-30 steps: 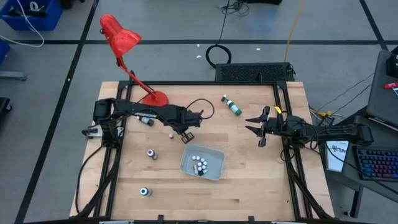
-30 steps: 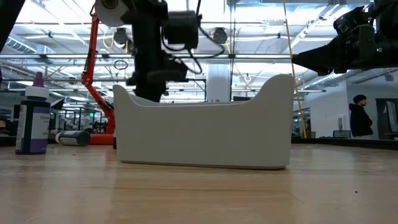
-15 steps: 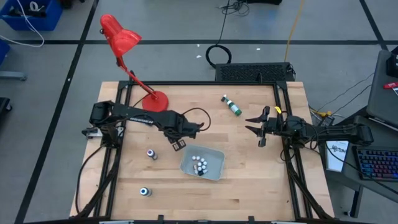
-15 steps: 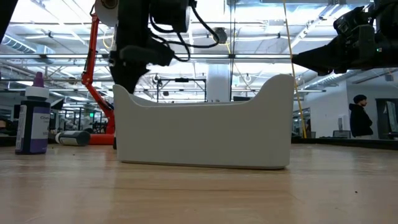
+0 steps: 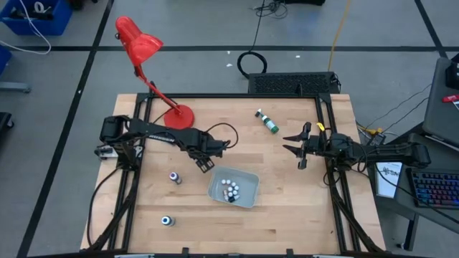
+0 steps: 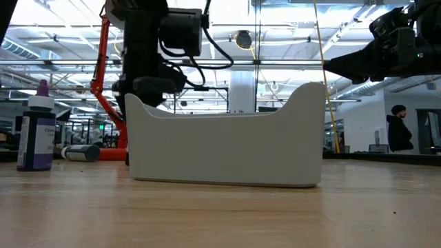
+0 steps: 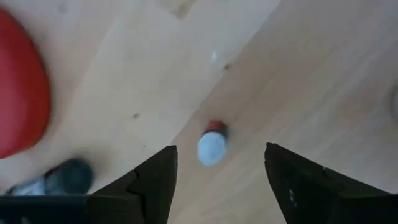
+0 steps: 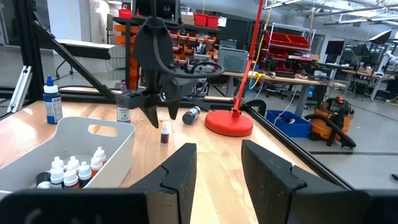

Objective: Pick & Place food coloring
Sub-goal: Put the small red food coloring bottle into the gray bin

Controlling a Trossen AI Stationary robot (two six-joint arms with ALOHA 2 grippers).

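- While my left gripper [image 5: 205,163] hangs over the wood just beside the tray [image 5: 248,197], its fingers stand apart around nothing; a small red-bodied, white-capped vial [image 7: 212,145] stands on the table below, between them.
- As I judge it, this is the reach for the next food coloring piece: several vials [image 5: 230,190] already sit in the tray, while others [image 5: 174,177] stand loose on the table.
- Next I must lower squarely over that cap, close gently, then lift across the tray wall.
- My right gripper [image 5: 300,149] waits at the table's right, partly open, empty.
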